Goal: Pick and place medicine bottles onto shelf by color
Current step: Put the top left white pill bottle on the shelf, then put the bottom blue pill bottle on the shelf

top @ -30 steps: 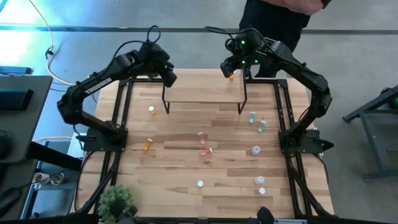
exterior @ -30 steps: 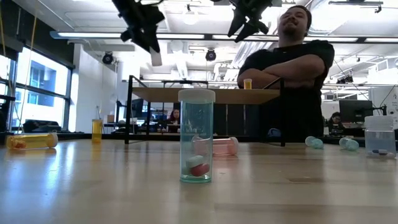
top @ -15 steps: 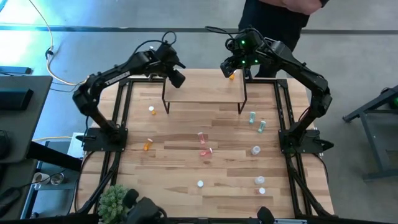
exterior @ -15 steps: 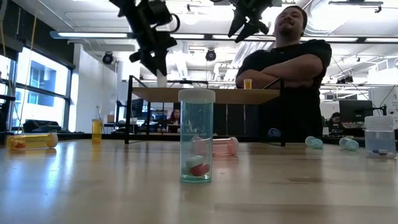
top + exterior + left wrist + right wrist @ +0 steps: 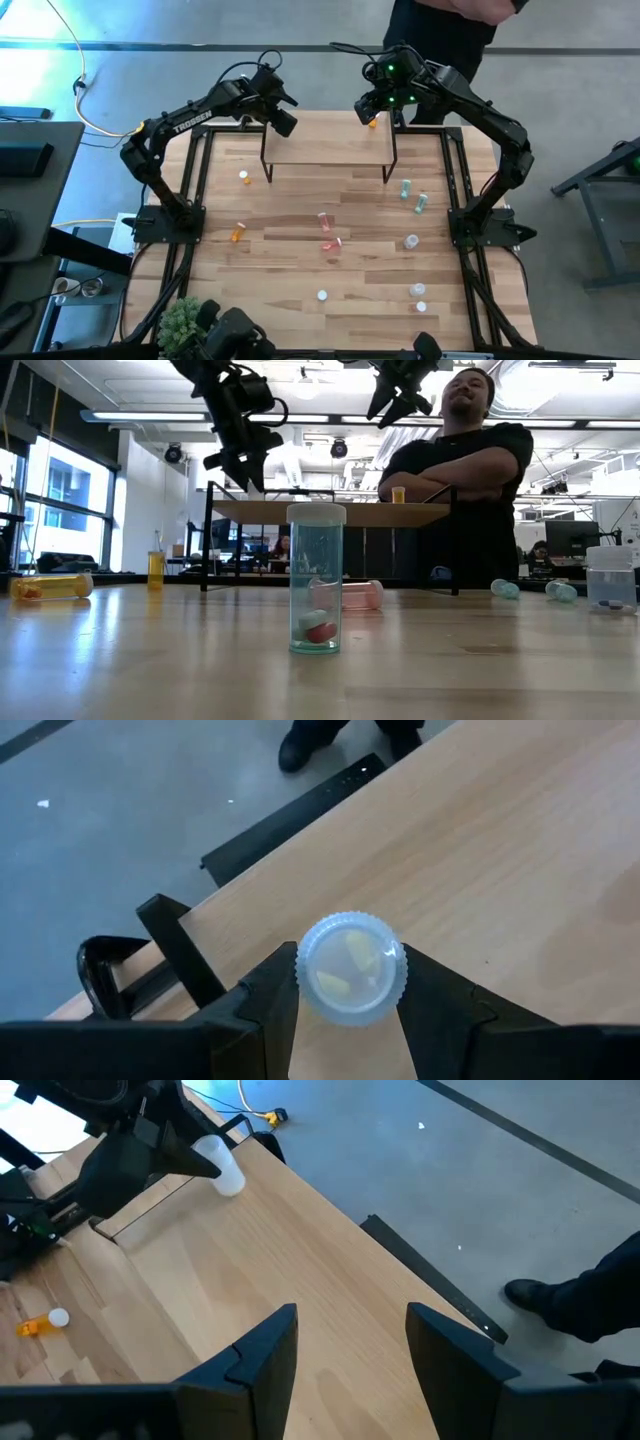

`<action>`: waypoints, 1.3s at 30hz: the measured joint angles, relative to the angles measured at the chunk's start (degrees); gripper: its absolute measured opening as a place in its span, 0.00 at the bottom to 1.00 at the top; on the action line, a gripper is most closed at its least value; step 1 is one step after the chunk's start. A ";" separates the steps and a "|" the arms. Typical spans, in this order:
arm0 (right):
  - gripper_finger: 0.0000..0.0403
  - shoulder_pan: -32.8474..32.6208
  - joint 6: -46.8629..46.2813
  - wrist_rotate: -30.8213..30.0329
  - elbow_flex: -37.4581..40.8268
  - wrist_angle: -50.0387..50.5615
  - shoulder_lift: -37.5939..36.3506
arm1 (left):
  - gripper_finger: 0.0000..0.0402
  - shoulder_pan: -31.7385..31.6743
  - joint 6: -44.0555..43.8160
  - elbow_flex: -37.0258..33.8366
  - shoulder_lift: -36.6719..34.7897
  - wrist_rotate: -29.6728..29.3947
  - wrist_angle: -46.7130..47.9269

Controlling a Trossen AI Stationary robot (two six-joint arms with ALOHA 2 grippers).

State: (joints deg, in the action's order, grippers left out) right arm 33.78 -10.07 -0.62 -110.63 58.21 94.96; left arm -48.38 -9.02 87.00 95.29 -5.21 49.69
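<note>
A white vial (image 5: 350, 968) is pinched by the left gripper (image 5: 350, 1010) over the shelf's (image 5: 330, 150) left corner (presumably for placing), while the right gripper (image 5: 345, 1345), spread and empty, waits above the orange vial (image 5: 372, 122).

Bright, even light falls from ceiling strip lamps (image 5: 330, 422) in the low view, and daylight glows through the windows (image 5: 60, 495) left of them. The table (image 5: 300, 260) shows only soft shadows. The near teal bottle (image 5: 316, 580) is sharp; the room behind blurs slightly.

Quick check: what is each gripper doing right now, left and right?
Left gripper: closed on a clear bottle, above the shelf.
Right gripper: open, empty, above the shelf.
</note>
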 joint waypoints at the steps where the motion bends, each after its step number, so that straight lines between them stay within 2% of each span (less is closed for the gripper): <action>1: 0.44 0.00 0.00 0.00 0.00 0.00 0.00 | 0.34 0.00 0.02 0.00 0.00 -0.06 -0.02; 15: 0.44 0.00 0.00 0.00 0.00 0.02 0.00 | 0.40 0.02 0.17 0.00 0.00 0.07 -0.02; 28: 0.44 -0.02 -0.42 0.00 0.00 0.01 0.00 | 0.52 0.01 0.17 0.10 -0.09 0.11 0.17; 33: 0.44 -0.02 -0.42 1.09 0.00 0.02 0.00 | 0.54 -0.09 1.26 4.57 -0.57 0.43 2.35; 39: 0.44 -0.95 -0.01 4.80 0.00 0.01 -0.02 | 0.54 -0.09 4.22 13.40 -0.59 0.63 11.32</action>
State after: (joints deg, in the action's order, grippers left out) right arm 32.83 -10.08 4.18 -110.63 58.23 94.93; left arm -48.47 -4.80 100.40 94.70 -4.59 61.01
